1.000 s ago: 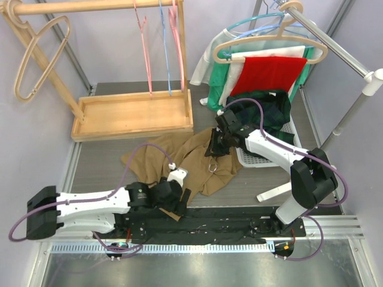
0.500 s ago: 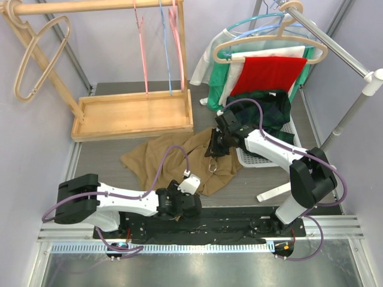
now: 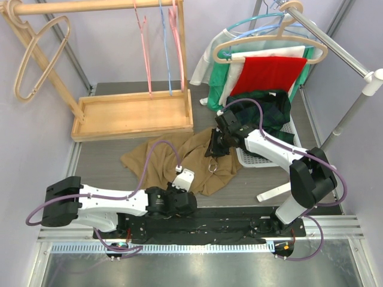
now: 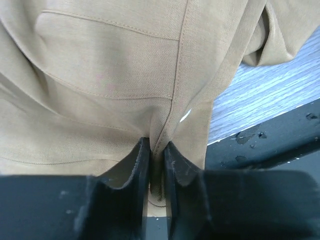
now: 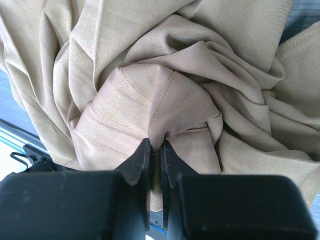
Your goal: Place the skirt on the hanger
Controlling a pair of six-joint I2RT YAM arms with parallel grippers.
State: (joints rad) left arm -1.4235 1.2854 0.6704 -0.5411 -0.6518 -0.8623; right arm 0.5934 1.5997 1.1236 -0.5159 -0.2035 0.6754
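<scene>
The tan skirt (image 3: 161, 158) lies crumpled on the table between the arms. My left gripper (image 3: 189, 202) sits at the skirt's near edge. In the left wrist view this gripper (image 4: 157, 150) is shut on a seam fold of the skirt (image 4: 110, 75), with a zipper between the fingers. My right gripper (image 3: 213, 149) is at the skirt's far right end. There it (image 5: 155, 146) is shut on a bunched fold of the skirt (image 5: 190, 65). A small white loop lies on the cloth below the right gripper. A black wire clip (image 5: 22, 156) shows beside the cloth.
A wooden rack with a tray (image 3: 131, 113) stands at the back left and carries pink and blue hangers (image 3: 158, 42). A metal rail (image 3: 335, 51) at the right holds a beige hanger (image 3: 269, 45) with red, white and green clothes. A white basket (image 3: 263, 158) holds dark cloth.
My left arm has turned a little at the skirt's near edge. Its gripper, open before, has shut on the cloth. The right arm has stayed still.
</scene>
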